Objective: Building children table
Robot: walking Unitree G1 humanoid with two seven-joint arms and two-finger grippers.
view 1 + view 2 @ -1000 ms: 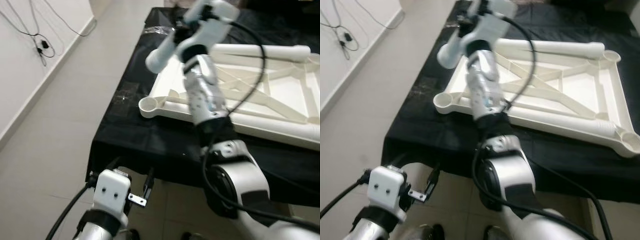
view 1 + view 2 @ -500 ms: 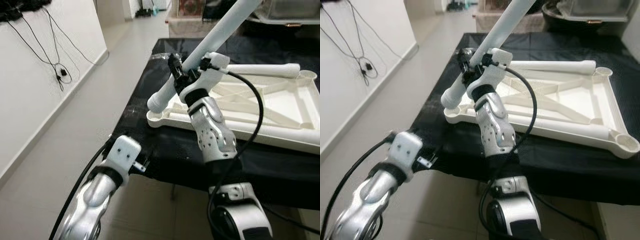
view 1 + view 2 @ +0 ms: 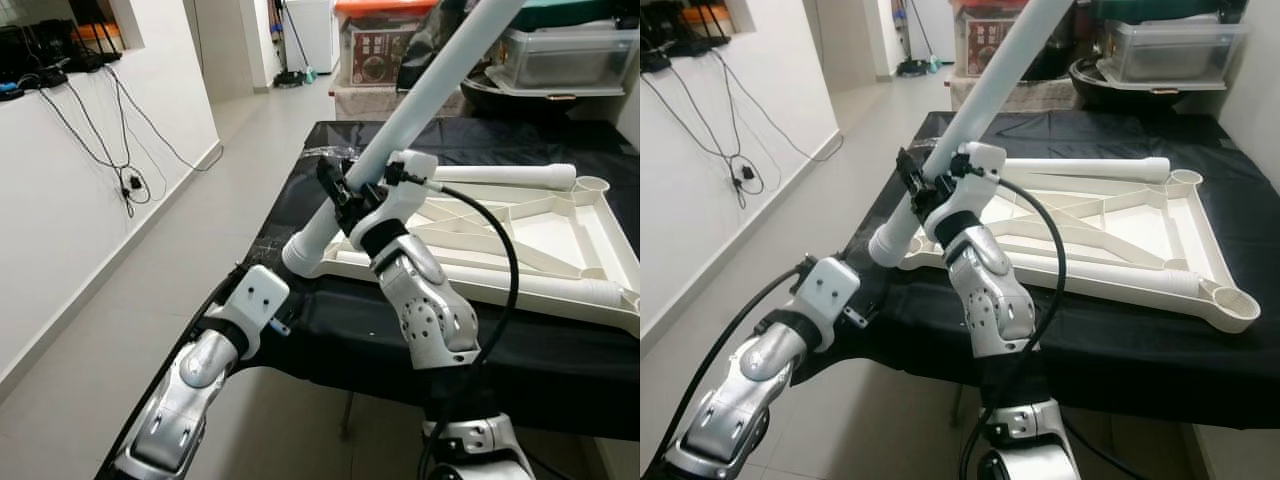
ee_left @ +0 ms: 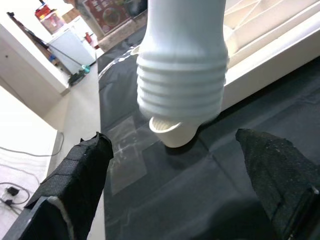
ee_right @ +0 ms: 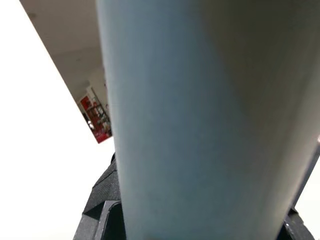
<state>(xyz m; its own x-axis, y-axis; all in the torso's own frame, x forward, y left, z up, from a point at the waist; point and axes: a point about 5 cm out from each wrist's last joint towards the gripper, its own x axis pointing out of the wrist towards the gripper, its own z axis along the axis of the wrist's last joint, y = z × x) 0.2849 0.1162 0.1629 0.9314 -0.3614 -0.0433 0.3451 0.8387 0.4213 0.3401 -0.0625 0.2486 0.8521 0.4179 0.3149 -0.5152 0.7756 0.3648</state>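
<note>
1. Right gripper (image 3: 345,190) is clamped round the white table leg (image 3: 420,95), and it has swung the leg up steeper than half a second ago: the shaft now slants high over the upturned tabletop (image 3: 1110,235), which I'll use as the landmark.
2. The leg's ridged end (image 4: 181,90) now hangs just above the corner socket (image 4: 172,131) at the tabletop's near-left corner, not yet seated in it.
3. Left gripper (image 4: 182,170) has come up a little over the black-draped bench (image 3: 330,320) and now hovers at that same corner, fingers (image 4: 82,172) spread wide with nothing between them.
4. Two more legs lie on the tabletop, one along its far edge (image 3: 1090,165) and one along its near edge (image 3: 1110,272).
5. My read: this is the line-up before threading the leg into the socket. The left looks ready to steady or guide the tip.
</note>
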